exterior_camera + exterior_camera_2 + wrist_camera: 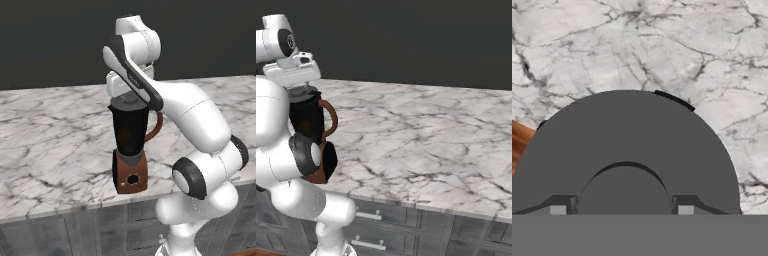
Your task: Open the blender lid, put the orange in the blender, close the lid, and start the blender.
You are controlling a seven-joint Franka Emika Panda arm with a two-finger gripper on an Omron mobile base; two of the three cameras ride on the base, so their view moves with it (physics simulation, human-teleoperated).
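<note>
orange (127, 135) is already sitting inside the blender (130, 150); gripper (621, 210) pinching the knob of the blender lid (627, 145) on the jar top; dial looks untouched, starting's left

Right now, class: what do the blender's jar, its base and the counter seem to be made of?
Jar: dark, see-through, probably tinted glass or plastic; an orange glow shows inside it.
Base: reddish-brown with a slight sheen, perhaps painted plastic or lacquered wood.
Counter: white with grey veins, looks like polished marble.
</note>
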